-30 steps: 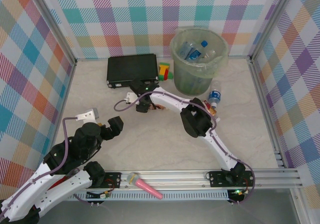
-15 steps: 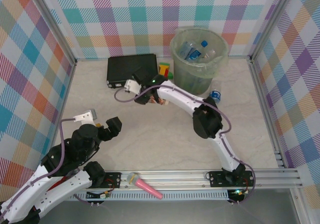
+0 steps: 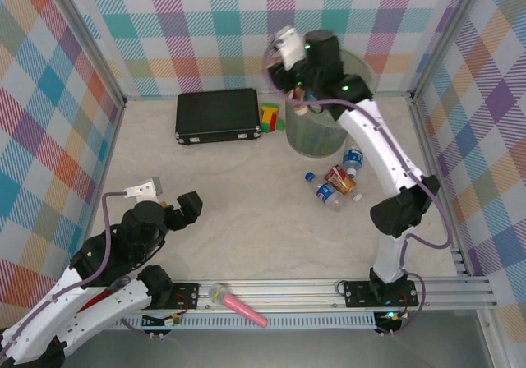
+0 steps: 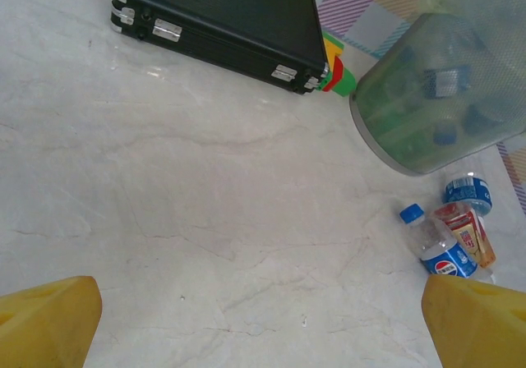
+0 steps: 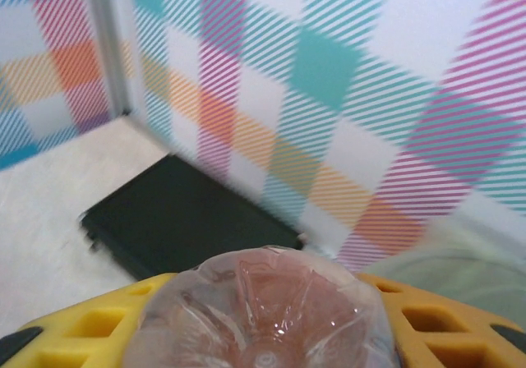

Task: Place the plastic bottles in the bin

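My right gripper (image 3: 301, 97) is raised at the left rim of the bin (image 3: 319, 135), a pale-green bucket with several bottles inside. It is shut on a clear, brown-tinted plastic bottle (image 5: 265, 306), whose base sits between the yellow fingers (image 5: 78, 331). Three more bottles lie on the table in front of the bin: a blue-capped one (image 3: 327, 193) (image 4: 434, 245), a copper-brown labelled one (image 3: 342, 179) (image 4: 467, 233) and a blue-labelled one (image 3: 352, 158) (image 4: 468, 191). My left gripper (image 3: 168, 204) (image 4: 263, 339) hangs open over bare table at the near left, holding nothing.
A flat black case (image 3: 218, 115) (image 4: 222, 19) lies at the back, left of the bin (image 4: 436, 105). Small coloured blocks (image 3: 269, 117) sit between them. A pink stick (image 3: 238, 304) rests on the front rail. Checked walls close off three sides.
The right arm has swung up from the table beside the black case to the bin's left rim, carrying the bottle. The bottles it was covering now show. The left arm has stayed put.
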You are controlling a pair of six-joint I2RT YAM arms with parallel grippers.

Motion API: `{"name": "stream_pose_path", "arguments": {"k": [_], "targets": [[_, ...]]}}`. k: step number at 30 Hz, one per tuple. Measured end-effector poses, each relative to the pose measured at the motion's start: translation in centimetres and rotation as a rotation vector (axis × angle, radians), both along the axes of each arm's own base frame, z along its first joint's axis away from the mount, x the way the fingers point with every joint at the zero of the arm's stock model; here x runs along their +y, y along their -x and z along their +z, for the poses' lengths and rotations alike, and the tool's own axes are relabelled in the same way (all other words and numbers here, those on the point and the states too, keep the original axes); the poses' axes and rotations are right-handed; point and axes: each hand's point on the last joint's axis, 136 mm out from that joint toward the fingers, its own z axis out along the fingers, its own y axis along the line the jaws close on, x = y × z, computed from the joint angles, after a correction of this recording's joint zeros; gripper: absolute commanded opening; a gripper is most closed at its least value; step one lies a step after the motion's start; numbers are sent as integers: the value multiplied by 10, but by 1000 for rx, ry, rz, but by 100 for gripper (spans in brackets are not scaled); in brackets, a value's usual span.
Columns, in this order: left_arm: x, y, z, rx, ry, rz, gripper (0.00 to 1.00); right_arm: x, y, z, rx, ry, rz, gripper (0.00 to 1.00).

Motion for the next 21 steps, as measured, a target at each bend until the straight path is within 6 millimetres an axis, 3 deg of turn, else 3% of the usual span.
{"name": "stream_pose_path", "arguments": {"k": [5,11,21], "targets": [[-7,-4,5,-2,-1,-14,100,-62,-32,30,-30,-148,-141,51],[-13,-8,6,4,-2,-24,100,-122,-65,42,-66,-293,-275,51],[-15,-10,12,1,-1,-23,100,-173,-119,-14,-41,-372,-386,51]]}}
